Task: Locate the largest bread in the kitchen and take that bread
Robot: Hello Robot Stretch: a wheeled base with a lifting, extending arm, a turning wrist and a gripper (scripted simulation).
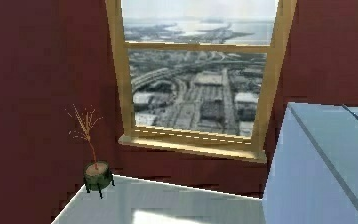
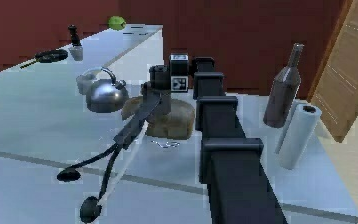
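Pale grey desk (image 2: 47, 135) is carrying a silver kettle (image 2: 105, 93) at left, a brown bread (image 2: 175, 122) sitting mid-surface, and a dark bottle (image 2: 284, 85) and white paper roll (image 2: 299, 135) standing right. Dark gripper fingers are near; green fruit (image 2: 117, 22) is sitting far.

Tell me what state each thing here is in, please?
bread, lying whole on the counter.
kettle, upright on the counter.
bottle, standing upright.
paper roll, standing on end.
potted plant, upright, twigs bare.
gripper, by the bread; cannot tell if it holds anything.
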